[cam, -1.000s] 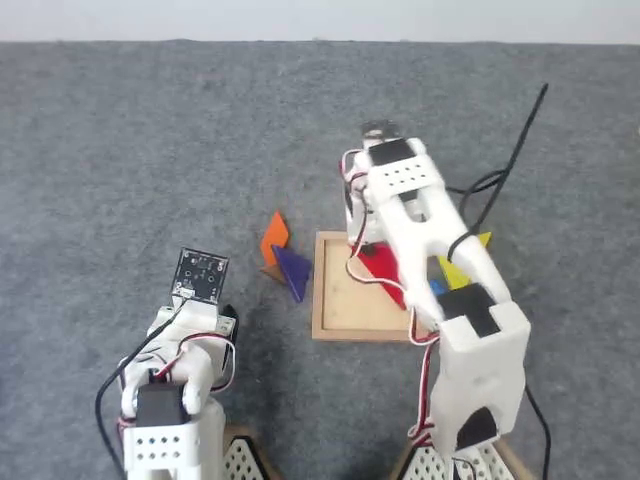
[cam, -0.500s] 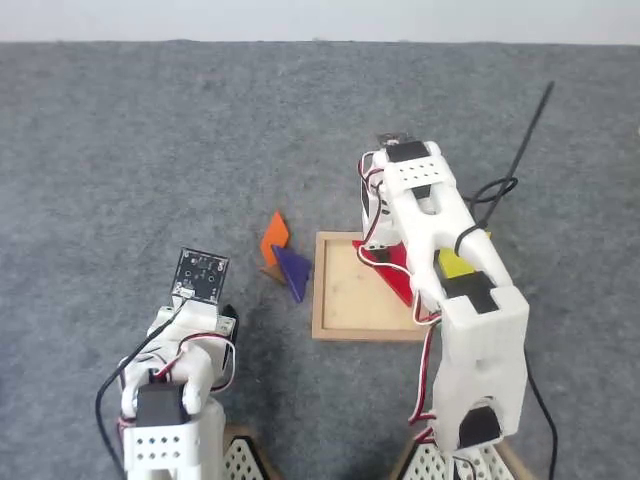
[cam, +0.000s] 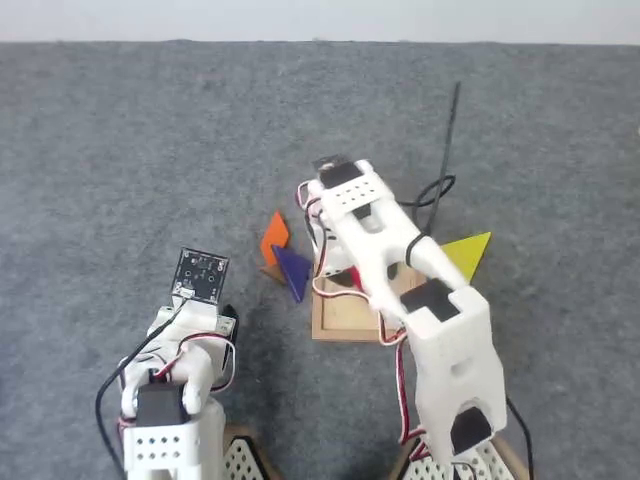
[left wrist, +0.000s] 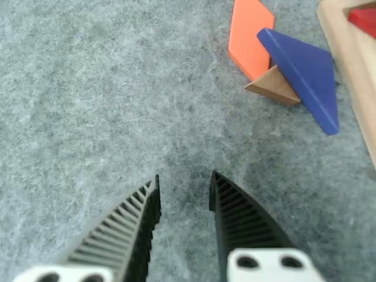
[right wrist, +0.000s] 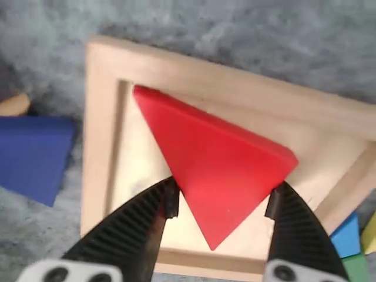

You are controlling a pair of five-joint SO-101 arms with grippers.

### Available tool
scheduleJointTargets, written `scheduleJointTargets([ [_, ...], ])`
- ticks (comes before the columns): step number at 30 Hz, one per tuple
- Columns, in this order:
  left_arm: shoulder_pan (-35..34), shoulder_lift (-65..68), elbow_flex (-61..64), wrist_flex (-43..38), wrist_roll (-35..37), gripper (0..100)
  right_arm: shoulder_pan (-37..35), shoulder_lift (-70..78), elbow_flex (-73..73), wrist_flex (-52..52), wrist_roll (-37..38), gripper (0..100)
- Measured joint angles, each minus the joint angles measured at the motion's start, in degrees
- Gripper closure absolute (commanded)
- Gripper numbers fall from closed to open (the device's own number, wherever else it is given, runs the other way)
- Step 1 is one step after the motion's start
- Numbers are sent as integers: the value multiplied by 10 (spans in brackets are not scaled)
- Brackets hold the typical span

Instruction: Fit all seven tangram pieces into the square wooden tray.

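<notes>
My right gripper (right wrist: 222,197) is part open around the large red triangle (right wrist: 217,158), which lies in the square wooden tray (right wrist: 103,117), with one corner of the triangle near a tray corner. In the high view my right arm (cam: 385,250) covers most of the tray (cam: 345,318); a bit of the red triangle (cam: 353,277) shows beside it. An orange parallelogram (cam: 274,237), a blue triangle (cam: 293,270) and a small brown triangle (cam: 269,270) lie just left of the tray. My left gripper (left wrist: 183,179) hangs open over bare carpet, short of these pieces.
A yellow triangle (cam: 468,252) lies on the carpet right of the tray. Small blue (right wrist: 346,235) and green (right wrist: 359,265) pieces sit just outside the tray's right side. The left arm (cam: 180,380) stands at the front left. Grey carpet stretches on all sides.
My right arm has swung left across the tray, uncovering the yellow triangle. The left arm has not moved.
</notes>
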Motion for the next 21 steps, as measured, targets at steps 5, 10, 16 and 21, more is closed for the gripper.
scheduleJointTargets([
  [5, 0, 0, 0, 0, 0, 867, -8, -13, 2, 0, -2, 746],
  [10, 0, 0, 0, 0, 0, 867, -33, -86, 3, -3, -3, 746],
  [16, 0, 0, 0, 0, 0, 867, -53, -218, 78, -34, -3, 746],
  [21, 0, 0, 0, 0, 0, 867, -2, -385, 273, -164, 7, 746],
])
